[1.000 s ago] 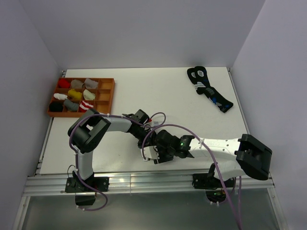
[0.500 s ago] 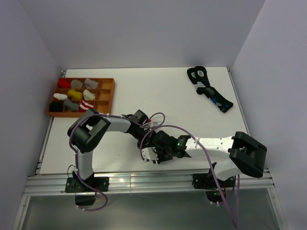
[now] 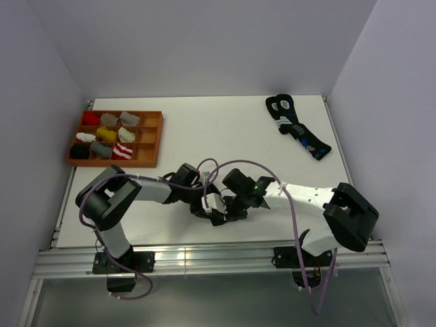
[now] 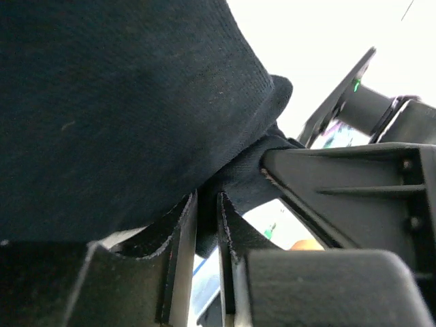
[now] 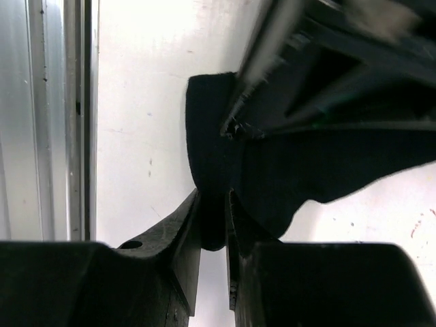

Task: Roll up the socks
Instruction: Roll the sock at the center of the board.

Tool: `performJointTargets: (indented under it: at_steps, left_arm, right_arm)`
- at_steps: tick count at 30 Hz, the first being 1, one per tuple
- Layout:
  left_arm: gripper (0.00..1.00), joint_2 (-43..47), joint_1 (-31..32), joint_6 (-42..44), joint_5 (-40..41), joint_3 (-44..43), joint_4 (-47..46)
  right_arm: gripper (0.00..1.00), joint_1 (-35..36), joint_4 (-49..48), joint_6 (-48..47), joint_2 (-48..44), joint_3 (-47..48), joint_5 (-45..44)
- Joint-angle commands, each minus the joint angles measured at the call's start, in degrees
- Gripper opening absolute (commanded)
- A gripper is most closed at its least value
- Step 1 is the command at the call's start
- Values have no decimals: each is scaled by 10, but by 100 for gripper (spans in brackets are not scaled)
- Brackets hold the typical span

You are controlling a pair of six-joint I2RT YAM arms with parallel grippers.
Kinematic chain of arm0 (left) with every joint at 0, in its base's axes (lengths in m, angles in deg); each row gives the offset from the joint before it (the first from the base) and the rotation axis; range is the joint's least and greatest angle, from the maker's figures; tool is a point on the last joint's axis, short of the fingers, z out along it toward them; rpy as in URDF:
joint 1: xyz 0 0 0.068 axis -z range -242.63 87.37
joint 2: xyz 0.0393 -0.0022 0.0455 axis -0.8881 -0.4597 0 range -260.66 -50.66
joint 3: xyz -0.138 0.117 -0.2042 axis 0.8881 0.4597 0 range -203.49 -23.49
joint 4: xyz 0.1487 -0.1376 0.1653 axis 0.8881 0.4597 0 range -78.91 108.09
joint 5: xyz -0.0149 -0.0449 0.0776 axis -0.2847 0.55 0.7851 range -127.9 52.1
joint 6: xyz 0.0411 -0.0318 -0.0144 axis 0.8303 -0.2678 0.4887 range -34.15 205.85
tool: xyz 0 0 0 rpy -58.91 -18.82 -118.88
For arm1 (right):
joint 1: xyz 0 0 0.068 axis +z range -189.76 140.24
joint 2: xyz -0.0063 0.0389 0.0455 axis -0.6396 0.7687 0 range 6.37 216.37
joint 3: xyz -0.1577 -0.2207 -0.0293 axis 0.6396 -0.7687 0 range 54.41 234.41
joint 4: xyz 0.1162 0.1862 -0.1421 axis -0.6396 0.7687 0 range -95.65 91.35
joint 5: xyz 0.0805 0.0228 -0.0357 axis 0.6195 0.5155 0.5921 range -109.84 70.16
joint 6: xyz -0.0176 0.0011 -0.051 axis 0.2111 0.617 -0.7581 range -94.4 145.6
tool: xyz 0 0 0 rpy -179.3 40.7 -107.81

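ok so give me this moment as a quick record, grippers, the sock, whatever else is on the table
left gripper: opening slightly at a fold of the black sock
right gripper: shut on an edge of the same sock
black sock: pinched by the right gripper, the left one opening; the two meet over the near middle of the table; cannot tell if it is lifted
tray: far left, sock bundles in its compartments
patterned socks: far right, lying apart from both arms
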Motion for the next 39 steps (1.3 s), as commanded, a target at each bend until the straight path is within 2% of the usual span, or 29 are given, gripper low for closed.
performJointTargets:
  at_steps: [1, 3, 9, 14, 21, 27, 30, 39]
  left_arm:
    - [25, 36, 1, -83, 120, 47, -88]
    - [26, 60, 2, -99, 148, 69, -124]
    - [27, 101, 17, -102, 219, 96, -138]
    - [28, 163, 40, -98, 293, 140, -176]
    - [30, 254, 104, -80, 413, 210, -202]
    - [31, 290, 206, -20, 537, 233, -236]
    - [33, 301, 239, 37, 574, 241, -269]
    - [43, 299, 267, 188, 606, 229, -316]
  right_arm:
    - [22, -38, 91, -21, 19, 46, 75]
    - [22, -48, 122, -27, 37, 63, 107]
    - [22, -78, 232, -69, 126, 130, 177]
    - [22, -120, 296, -85, 202, 188, 203]
    - [22, -160, 411, -107, 328, 305, 244]
    - [23, -164, 478, -89, 403, 391, 254]
    - [23, -164, 503, -82, 434, 421, 251]
    - [24, -166, 551, -85, 484, 457, 242]
